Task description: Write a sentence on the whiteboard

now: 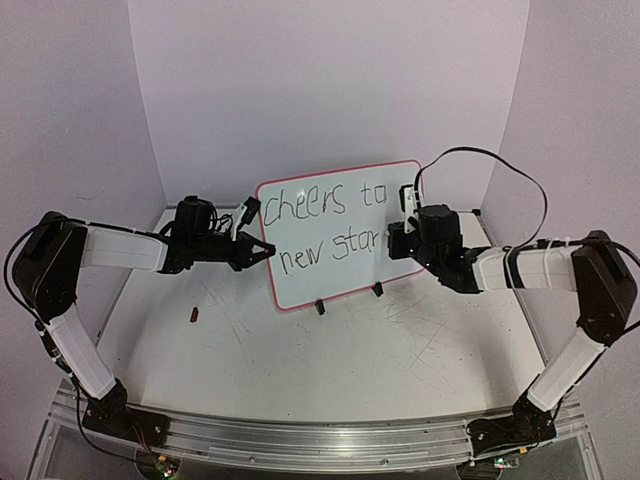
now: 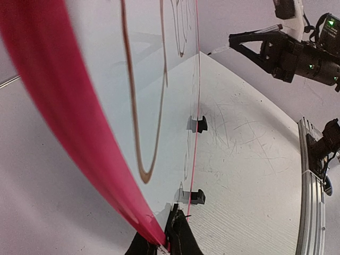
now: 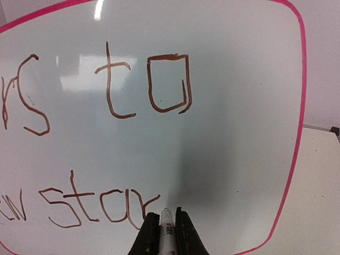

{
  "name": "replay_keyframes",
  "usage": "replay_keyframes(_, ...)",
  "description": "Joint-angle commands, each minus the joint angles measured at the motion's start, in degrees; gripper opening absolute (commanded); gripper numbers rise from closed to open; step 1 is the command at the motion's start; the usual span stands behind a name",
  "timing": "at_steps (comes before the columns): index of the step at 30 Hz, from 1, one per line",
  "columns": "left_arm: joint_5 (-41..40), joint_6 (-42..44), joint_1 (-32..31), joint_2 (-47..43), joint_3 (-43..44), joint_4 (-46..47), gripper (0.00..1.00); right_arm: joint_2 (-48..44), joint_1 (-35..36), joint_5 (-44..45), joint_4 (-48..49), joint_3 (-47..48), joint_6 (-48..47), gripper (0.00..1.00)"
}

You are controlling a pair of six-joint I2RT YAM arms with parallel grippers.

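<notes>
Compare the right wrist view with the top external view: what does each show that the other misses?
Only right wrist: the marker clamped in the right gripper, tip at the whiteboard just after "star". Only top external: the left gripper at the board's left edge, its two clip feet, a small dark object on the table, and the whole word "cheers". Both: the pink-rimmed board and "to".

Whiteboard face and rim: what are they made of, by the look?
The whiteboard: smooth glossy sheet, coated plastic or enamel, cannot tell which; bright glare shows on it. The rim: thin pink-red edging, probably plastic, curving smoothly round the corners.
</notes>
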Motion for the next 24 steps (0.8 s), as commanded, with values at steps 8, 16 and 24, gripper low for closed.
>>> replay_keyframes(8, -8.55, 6.07, 0.79, 0.66, 1.88, -0.5, 0.0, 0.43, -2.87, -7.08, 4.45, 4.14, 0.22, 0.0)
replay_keyframes(16, -8.93, 6.16, 0.76, 0.09, 1.53, -0.5, 0.0, 2.79, -3.2, -5.08, 5.12, 7.12, -1.48, 0.0)
replay_keyframes(24, -8.89, 6.25, 0.78, 0.24, 1.81, -0.5, 0.0, 4.77, -3.42, -4.55, 5.02, 8.6, -1.3, 0.0)
